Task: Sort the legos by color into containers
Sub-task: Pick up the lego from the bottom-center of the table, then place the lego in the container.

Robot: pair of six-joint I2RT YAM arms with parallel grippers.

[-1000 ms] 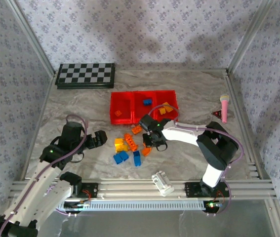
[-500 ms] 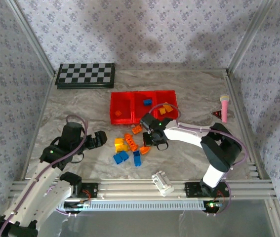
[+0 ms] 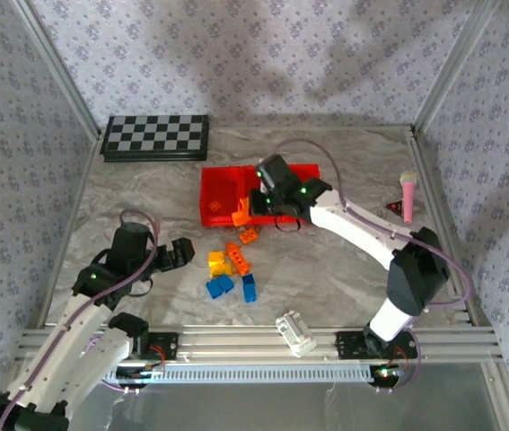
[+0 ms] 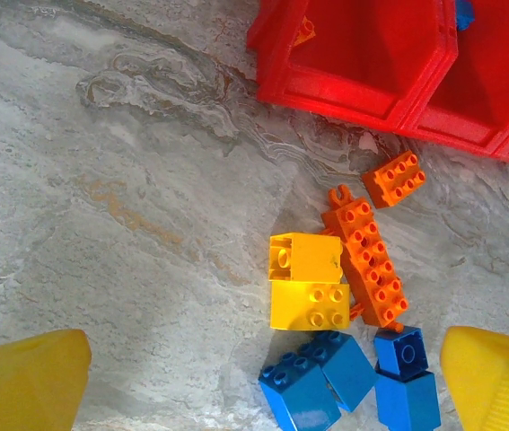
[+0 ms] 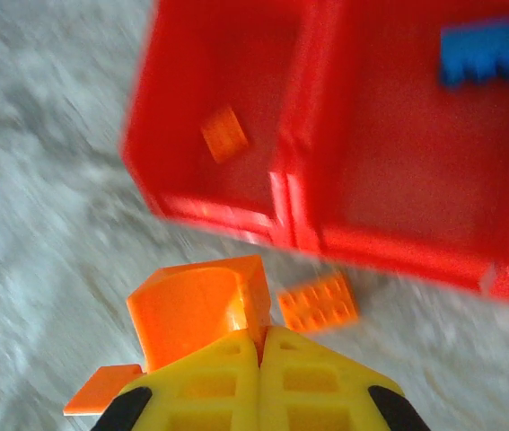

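Grey marbled bench (image 3: 344, 269), papered walls all round. Nearest me, the left tool (image 3: 180, 253) stands wide and empty, just left of the loose legos (image 4: 308, 301), which lie in one cluster of orange, yellow and blue. Beyond them the right tool (image 5: 258, 346) is pinched tight on a curved orange brick (image 5: 196, 310), lifted off the bench at the near edge of the containers (image 3: 216, 190). What I watch is this: the left bin (image 5: 227, 211), with an orange piece (image 5: 224, 135) lying inside, sits ahead and slightly left of that tool. I judge a short carry forward over the near wall, then release.
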